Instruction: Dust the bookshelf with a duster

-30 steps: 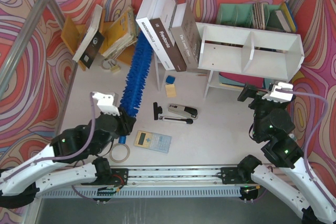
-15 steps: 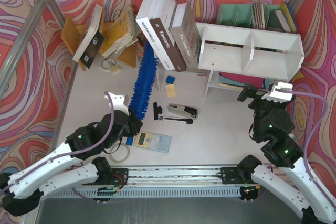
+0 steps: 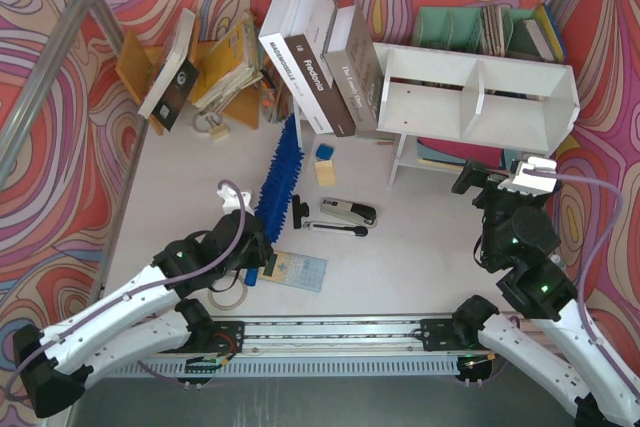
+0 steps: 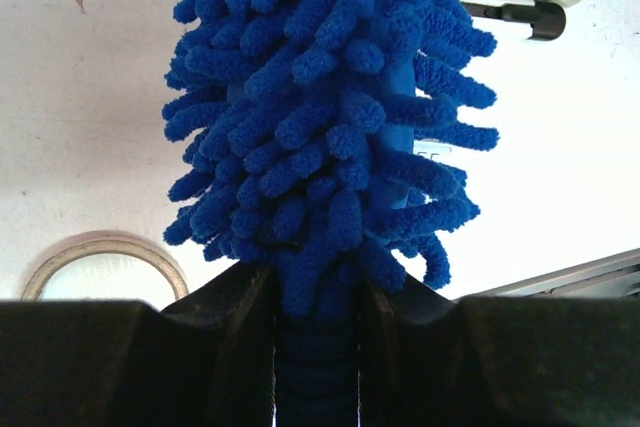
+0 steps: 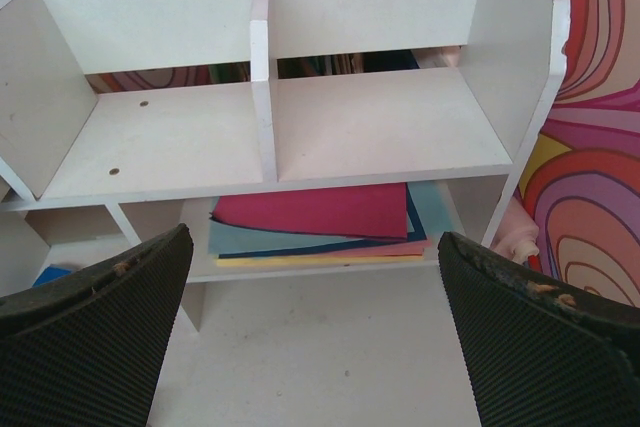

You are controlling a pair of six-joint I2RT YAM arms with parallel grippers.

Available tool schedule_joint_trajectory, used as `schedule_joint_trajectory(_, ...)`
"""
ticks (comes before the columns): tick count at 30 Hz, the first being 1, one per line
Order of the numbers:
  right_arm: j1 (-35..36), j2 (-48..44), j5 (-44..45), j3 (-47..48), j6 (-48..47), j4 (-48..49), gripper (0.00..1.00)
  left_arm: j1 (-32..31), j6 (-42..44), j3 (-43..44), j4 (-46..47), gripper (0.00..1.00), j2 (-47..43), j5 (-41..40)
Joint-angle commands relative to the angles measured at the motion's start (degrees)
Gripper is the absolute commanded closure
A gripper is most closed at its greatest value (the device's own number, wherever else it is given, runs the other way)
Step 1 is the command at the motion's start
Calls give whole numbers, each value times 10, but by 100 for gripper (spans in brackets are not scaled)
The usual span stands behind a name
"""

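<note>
The white bookshelf stands at the back right, its two upper compartments bare; it fills the right wrist view, with coloured sheets on the lower level. The blue fluffy duster lies over the table pointing away, and its head fills the left wrist view. My left gripper is shut on the duster's ribbed handle just behind the brush head. My right gripper is open and empty, a short way in front of the bookshelf.
Several large books lean left of the bookshelf. An orange rack with books stands back left, a teal organizer behind the shelf. A stapler, black clip, calculator and tape ring lie on the table.
My left gripper has moved down with the duster, and the brush head still points towards the leaning books. The right arm has not moved.
</note>
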Motion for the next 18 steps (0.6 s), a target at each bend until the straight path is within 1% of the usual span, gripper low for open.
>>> schedule_joint_trajectory(1,1,-4,1,-3,-3,17,1,26,41,17,20,100,-10,19)
schedule_joint_trajectory(6,0,-3,1,-2,-4,17,1,30,84,93,-10,100,-9,13)
schedule_joint_trajectory(11,0,-3,0,-2,-2,17,1,31,99,146,-29,100,-13,-1)
schedule_joint_trajectory(14,0,-2,1,-1,-2,17,1,31,94,144,-22,100,-25,-5)
schedule_joint_trajectory(18,0,2,-1,-1,-2,17,1,31,80,110,-3,100,-20,10)
